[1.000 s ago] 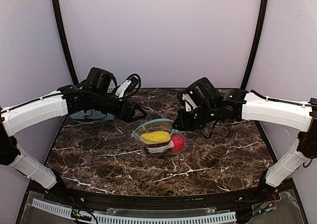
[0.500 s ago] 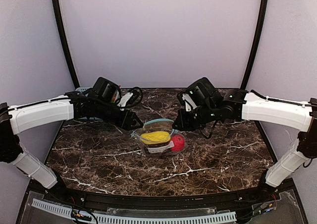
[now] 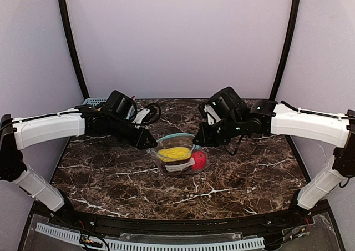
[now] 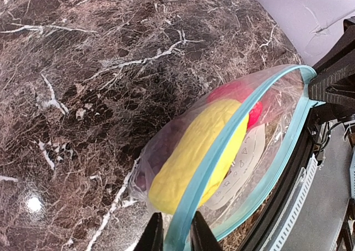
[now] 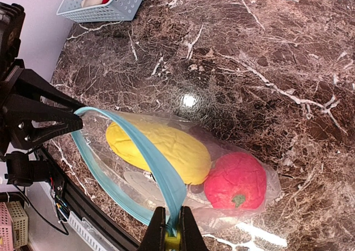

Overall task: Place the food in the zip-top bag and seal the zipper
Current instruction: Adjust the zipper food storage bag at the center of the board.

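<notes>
**Left wrist view: zipper pinched at one end only, mouth open**

Hazards, near to far:

1. Left gripper (image 4: 176, 237): jaws narrow, still open around one end of the zipper (image 4: 219, 162). Thin, slick strip; likely to slip free under any pull made before a firm pinch.
2. Zip-top bag (image 4: 252, 151): lying on the table (image 4: 83, 68) between the two grippers, mouth bowed open. Yellow piece (image 4: 188, 151) bulging right against the strip; likely to jam the tracks or get caught in them. Advisable to draw the strip taut and clear of it before pressing.
3. Red fruit (image 5: 236, 179): deep in the bag, just beside the yellow piece. Round; liable to roll toward the mouth if the bag tips.
4. Right gripper (image 5: 171, 235): clamped tight on the opposite end of the zipper. Excess pull between the two ends: risk of lifting the bag or tearing a corner.

Count, near to far:

- Grippers: two, both at the zipper, one pinching it.
- Bags: one. Zippers: one.
- Yellow pieces: one. Red fruits: one.
- Dark piece (image 3: 176, 163) under the yellow one: one seen; grape bunch or brown oval, impossible to tell.
- Basket (image 5: 105, 1) at the far left corner: not in this view.
</notes>
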Controlling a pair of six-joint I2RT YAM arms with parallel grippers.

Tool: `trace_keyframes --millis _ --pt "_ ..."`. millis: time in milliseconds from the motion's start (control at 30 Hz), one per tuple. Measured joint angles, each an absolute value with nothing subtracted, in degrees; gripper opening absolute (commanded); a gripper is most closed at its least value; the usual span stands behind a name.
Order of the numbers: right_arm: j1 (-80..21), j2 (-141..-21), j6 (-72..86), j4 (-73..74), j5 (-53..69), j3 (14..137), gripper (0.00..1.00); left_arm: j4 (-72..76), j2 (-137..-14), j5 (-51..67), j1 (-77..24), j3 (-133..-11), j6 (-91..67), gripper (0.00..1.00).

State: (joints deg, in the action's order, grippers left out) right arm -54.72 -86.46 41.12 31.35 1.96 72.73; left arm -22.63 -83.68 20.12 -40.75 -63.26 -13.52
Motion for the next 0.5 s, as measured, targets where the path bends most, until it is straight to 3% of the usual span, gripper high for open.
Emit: trace_keyframes --millis 100,500 --pt "-54.7 -86.5 41.1 31.4 1.9 72.7 0.02 -22.6 -83.7 20.6 -40.8 -63.2 -13.3 0.01" --pt "-53.4 -89.5 40.4 31.3 2.1 74.2 0.02 -23.1 -78.7 23.9 -40.8 -60.4 -15.0 0.01"
